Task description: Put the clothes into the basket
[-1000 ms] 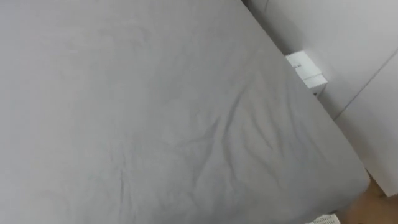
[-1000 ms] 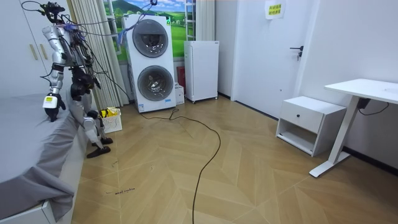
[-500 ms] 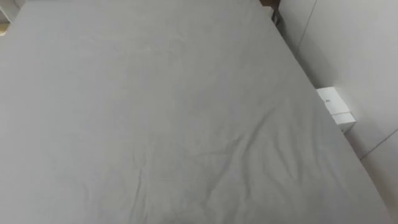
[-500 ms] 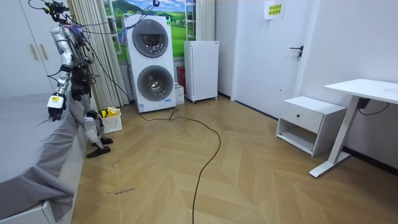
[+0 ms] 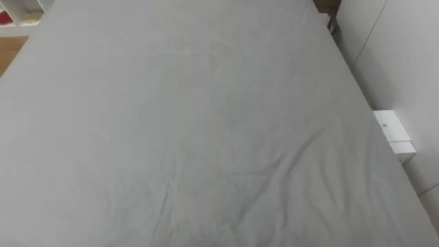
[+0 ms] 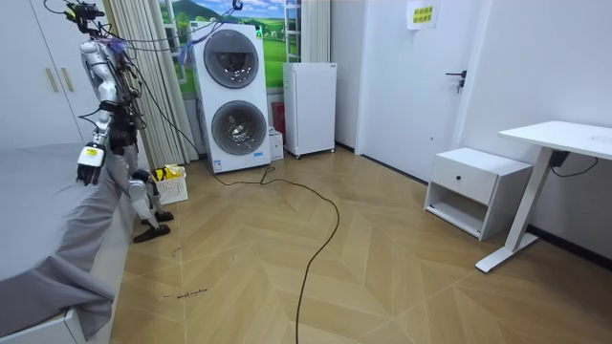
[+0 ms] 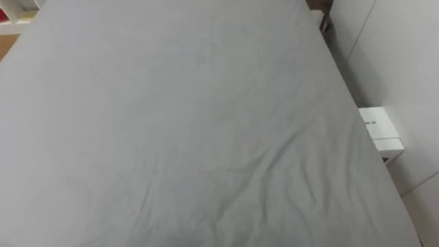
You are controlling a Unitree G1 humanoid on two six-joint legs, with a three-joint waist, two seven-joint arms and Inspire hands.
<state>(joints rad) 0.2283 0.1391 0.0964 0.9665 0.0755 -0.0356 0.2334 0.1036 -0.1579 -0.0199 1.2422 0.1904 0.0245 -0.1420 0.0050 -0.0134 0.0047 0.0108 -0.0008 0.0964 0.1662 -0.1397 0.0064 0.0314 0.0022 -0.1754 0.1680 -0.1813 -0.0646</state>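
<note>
Grey bed (image 5: 206,123), room view adds basket (image 6: 173,187)

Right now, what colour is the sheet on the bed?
The sheet is plain light grey, with no pattern. It shows best in the left eye view.

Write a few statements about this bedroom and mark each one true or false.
1. The robot stands beside the bed. True.
2. The basket sits on the bed. False: it stands on the floor by the robot's feet.
3. The sheet is striped blue. False: it is plain grey, with some creases.
4. Two front-loading machines stand stacked, one on the other. True.
</note>
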